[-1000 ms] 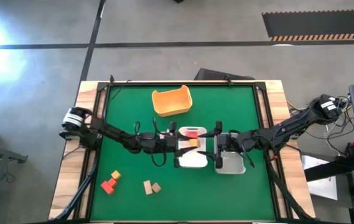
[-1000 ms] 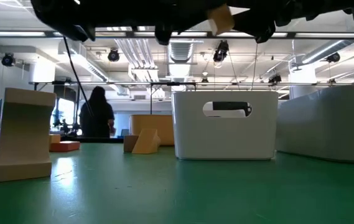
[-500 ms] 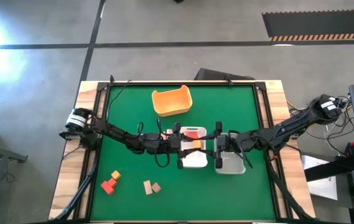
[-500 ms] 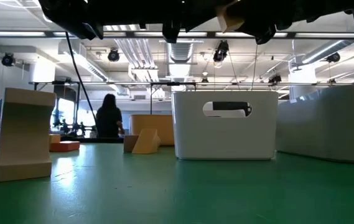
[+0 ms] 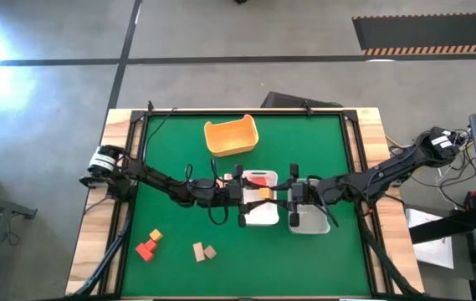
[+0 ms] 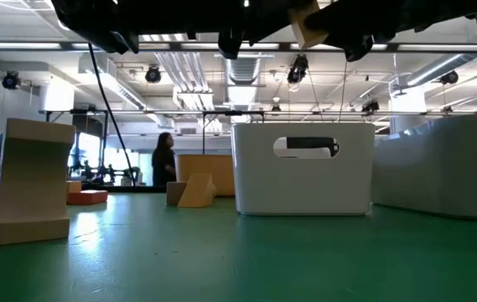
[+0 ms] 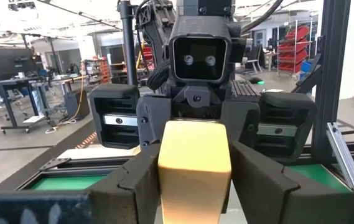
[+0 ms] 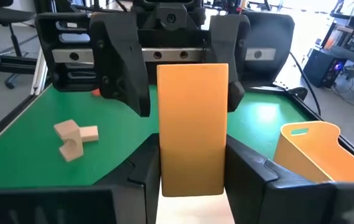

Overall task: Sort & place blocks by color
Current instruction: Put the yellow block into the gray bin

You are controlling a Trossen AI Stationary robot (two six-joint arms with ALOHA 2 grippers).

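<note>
An orange block (image 5: 263,193), a short bar, hangs level above the white tray (image 5: 258,219) between my two grippers, which face each other. My right gripper (image 8: 192,163) is shut on the end nearer the table's right. My left gripper (image 7: 194,158) is open, its fingers (image 8: 127,74) standing on either side of the block's other end (image 7: 194,143). A red block (image 5: 256,177) lies in the white tray. Orange (image 5: 155,237), red (image 5: 145,249) and tan blocks (image 5: 203,251) lie on the green mat at the near left. My right gripper pinches the orange block's two long sides (image 8: 192,180) between its two fingers, at the end nearer the table's right. The fingers come level from the table's right and lie along the block. The block is level and lifted clear above the white tray.
A light grey tray (image 5: 313,222) stands right of the white one, under my right gripper. A yellow-orange tub (image 5: 231,135) sits at the far middle. In the low view a tall tan block (image 6: 33,180) stands close at the left, and a person (image 6: 163,159) walks in the room behind.
My right gripper has shut on the orange block, which stays level above the white tray. Both arms have kept their places.
</note>
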